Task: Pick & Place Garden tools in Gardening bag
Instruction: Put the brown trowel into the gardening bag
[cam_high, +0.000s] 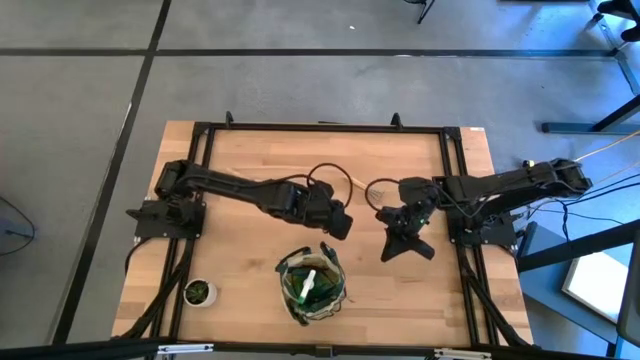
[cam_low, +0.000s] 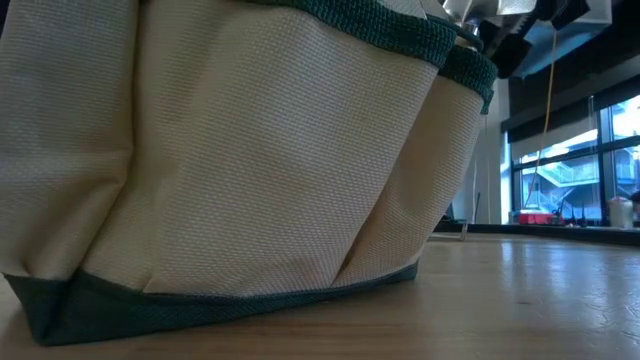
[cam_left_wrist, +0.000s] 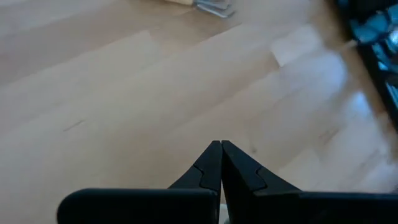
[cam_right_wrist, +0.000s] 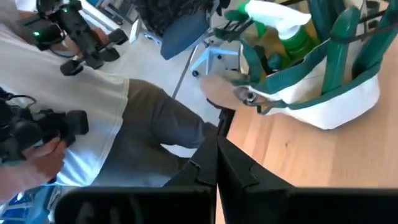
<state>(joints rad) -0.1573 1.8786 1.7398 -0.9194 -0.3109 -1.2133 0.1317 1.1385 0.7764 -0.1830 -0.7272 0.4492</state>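
Currently, from my remote station, I log the scene as follows.

Gardening bag (cam_high: 312, 285): upright near the front edge of the table (cam_high: 250, 160), middle. From above I see a spray bottle (cam_high: 307, 283) with its white trigger inside; the right wrist view shows the same bottle poking out of the top, plus a tool (cam_right_wrist: 249, 96) hanging at the bag's outer side toward the table edge. I cannot tell which tool it is.

Left gripper (cam_high: 340, 226): just behind the bag, fingers pressed fully together, holding nothing.

Right gripper (cam_high: 405, 243): to the bag's right and apart from it, fingers likewise closed and empty.

Small potted plant (cam_high: 199, 291): front left corner, not part of the job.

Loose items: the left wrist view catches a wooden handle with metal prongs (cam_left_wrist: 198, 5) lying on the table, cut off at the picture's edge. From above I find it out on the boards, between the two grippers.

Person (cam_right_wrist: 93, 112): beyond the table edge, holding a dark device.

Judgement: packing looks nearly done. That pronged piece remains out, so I should open the left fingers first, take the handle at mid-length, and drop it clear of the bag's rim.
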